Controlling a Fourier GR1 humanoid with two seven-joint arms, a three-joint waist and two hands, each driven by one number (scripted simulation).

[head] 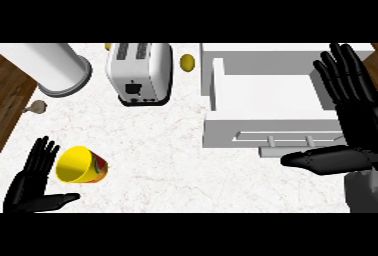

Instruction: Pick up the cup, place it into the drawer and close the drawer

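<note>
A yellow cup (80,165) with a red patterned side stands upright on the white counter at the lower left, its mouth facing up. My left hand (31,182) stands open just left of it, fingers straight, thumb stretched toward the cup's base, not holding it. The white drawer (221,127) is pulled open at the right, its inside bare, with a bar handle (284,135) on its front. My right hand (345,100) is open at the drawer's right side, fingers pointing up, thumb lying across the front corner.
A white toaster (140,72) stands at the top centre with a small yellow object (188,62) beside it. A large white cylinder (55,67) sits top left. A small beige knob (37,106) lies near the counter's wooden left edge.
</note>
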